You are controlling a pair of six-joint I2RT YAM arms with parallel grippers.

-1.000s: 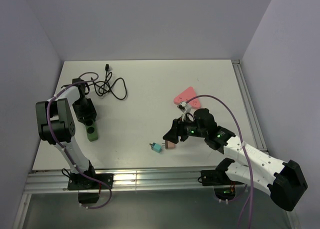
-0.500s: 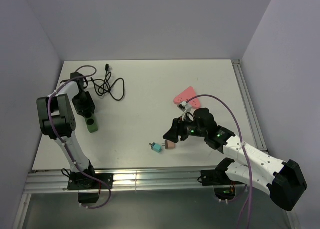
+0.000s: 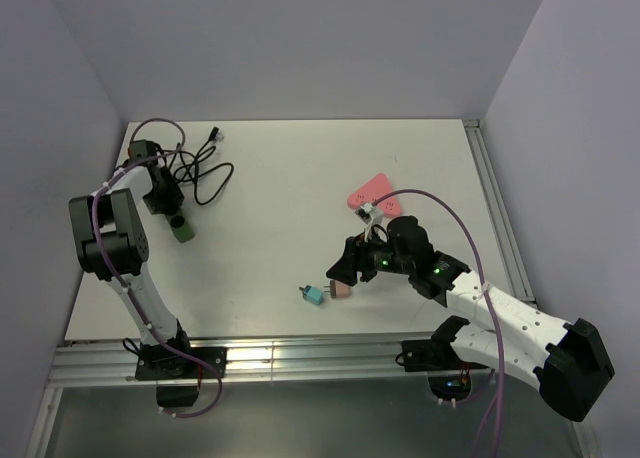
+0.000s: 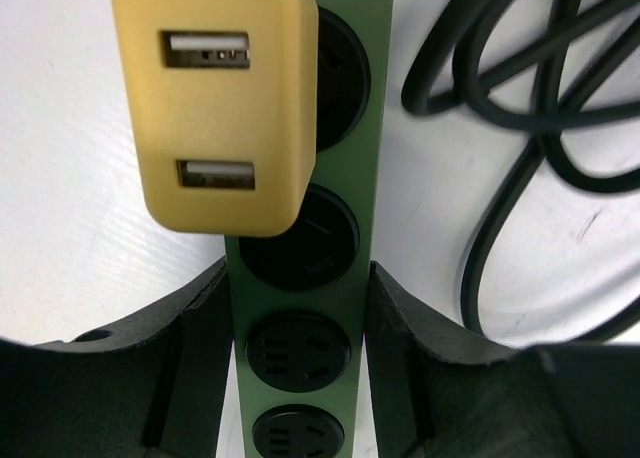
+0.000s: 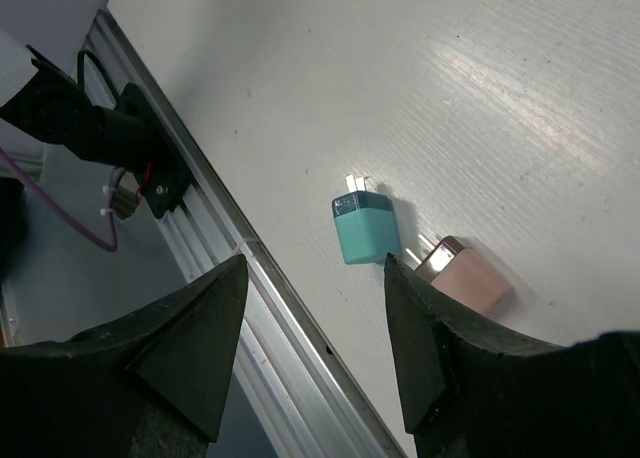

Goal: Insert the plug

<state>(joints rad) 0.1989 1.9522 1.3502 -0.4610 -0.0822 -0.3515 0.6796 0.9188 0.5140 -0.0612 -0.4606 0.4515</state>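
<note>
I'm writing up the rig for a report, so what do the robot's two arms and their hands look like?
The left arm and right arm have white shells with black joints, and a purple cable loops along each. Green lights glow near the right wrist. The fingers are black, blunt wedges.

Pink triangular piece point(image 3: 372, 190) on white table point(image 3: 300, 178)

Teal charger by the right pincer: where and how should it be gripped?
Grip the teal charger across its two flat sides, coming down from above. It lies flat, with its prongs sticking out one end and the pink charger close by the rear corner, so the sides look freest.
</note>
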